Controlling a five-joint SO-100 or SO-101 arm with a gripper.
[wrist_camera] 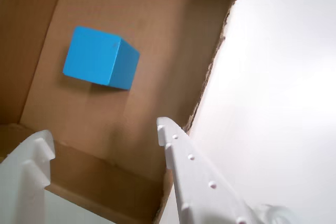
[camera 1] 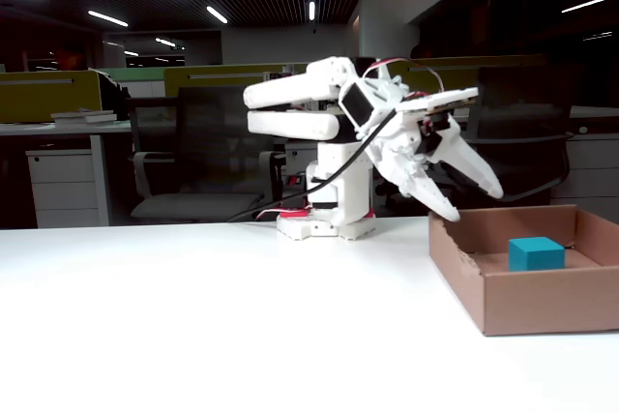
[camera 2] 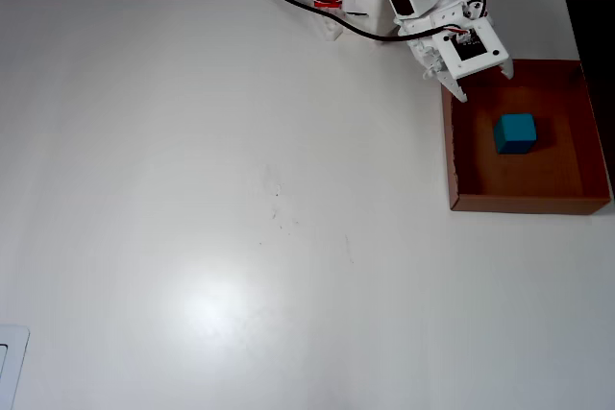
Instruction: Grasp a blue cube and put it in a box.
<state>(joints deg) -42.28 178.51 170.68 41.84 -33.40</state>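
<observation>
A small matte teal-blue cube (wrist_camera: 101, 57) with plain, sharp-edged faces sits on the floor of a shallow brown cardboard box (wrist_camera: 157, 19), a wide tray with low walls and one ragged, torn edge (seen along the right in the wrist view). Nothing else lies inside. The white plastic two-finger gripper (camera 1: 476, 200) hangs above the box's near corner, jaws spread wide and empty, over a smooth white table (camera 2: 240, 237)

box (camera 1: 542, 307) right end cut off in fixed view, claw (wrist_camera: 100, 140) bases cropped, perhaps blurred
</observation>
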